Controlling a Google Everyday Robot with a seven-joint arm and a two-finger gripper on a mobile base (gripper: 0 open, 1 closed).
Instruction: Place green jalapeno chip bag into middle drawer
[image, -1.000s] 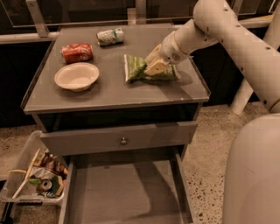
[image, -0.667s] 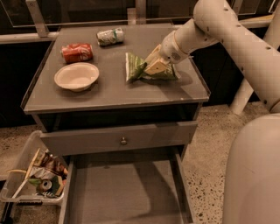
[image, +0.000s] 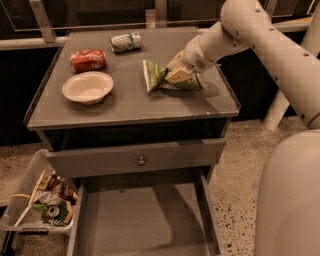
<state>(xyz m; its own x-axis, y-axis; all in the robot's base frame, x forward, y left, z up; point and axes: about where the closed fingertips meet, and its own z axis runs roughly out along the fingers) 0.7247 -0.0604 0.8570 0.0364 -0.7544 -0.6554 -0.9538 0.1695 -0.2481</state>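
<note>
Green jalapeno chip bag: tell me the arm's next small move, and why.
Probably a short lift straight up. The gripper sits on the green jalapeno chip bag, which lies on the table top. The middle drawer stands open below the front edge, so the bag likely must clear the top before moving out over the drawer and down.

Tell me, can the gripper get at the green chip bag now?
Probably yes: the gripper sits right at the chip bag on the tabletop; the bowl and red can lie well apart from it.

Robot test lab: hand atop drawer cabinet, speckled floor.
</note>
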